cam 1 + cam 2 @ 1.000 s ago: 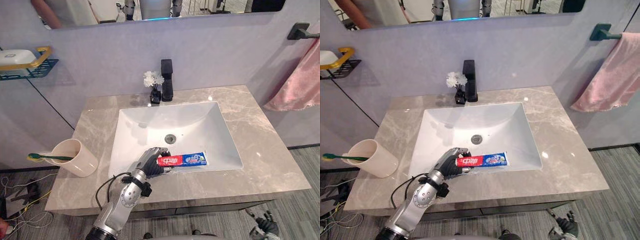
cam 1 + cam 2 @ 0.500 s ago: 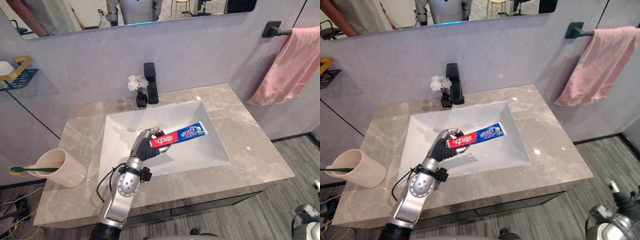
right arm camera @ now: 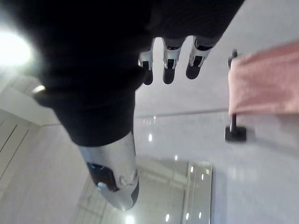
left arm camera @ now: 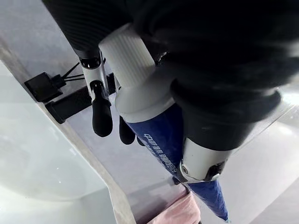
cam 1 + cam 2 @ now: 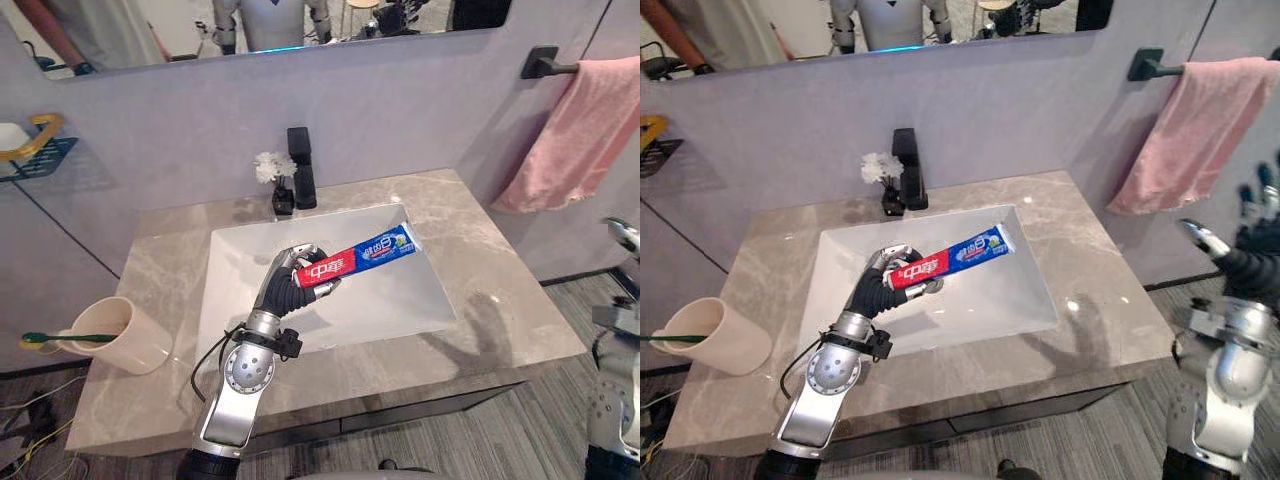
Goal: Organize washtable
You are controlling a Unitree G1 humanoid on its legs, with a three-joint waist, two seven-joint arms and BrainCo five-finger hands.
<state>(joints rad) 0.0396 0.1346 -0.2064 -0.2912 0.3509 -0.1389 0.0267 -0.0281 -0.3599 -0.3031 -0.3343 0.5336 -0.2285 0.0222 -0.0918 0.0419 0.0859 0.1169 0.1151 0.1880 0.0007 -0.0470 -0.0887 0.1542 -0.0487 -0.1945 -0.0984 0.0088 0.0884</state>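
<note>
At the left end of the bench (image 5: pixel 500 320) stood a beige cup (image 5: pixel 125 335), with a green toothbrush (image 5: pixel 70 339) lying in its mouth, the bristled head poking out past the rim. Up on the wall to the left hung a blue and gold wire shelf (image 5: pixel 40 150) holding a white bar of soap (image 5: pixel 8 137). Beside the black faucet (image 5: pixel 300 165) a small dark vase (image 5: pixel 283 200) carried a white flower (image 5: pixel 268 166). The white sink (image 5: pixel 390 295) had nothing lying in the part of its basin that could be seen.

The toothpaste tube (image 5: pixel 360 258) was held above the sink, clear of the basin, by the left hand (image 5: pixel 288 287). Its fingers were curled round the red cap end (the wrist view showed the white ribbed cap just by the fingertips), and the blue crimped end slanted up toward the right rear corner of the sink. The left arm rose over the bench's front edge.

The right hand (image 5: pixel 1255 250) hung off the right side of the bench, near the pink towel (image 5: pixel 1200 130), its fingers spread, straight and holding nothing.
</note>
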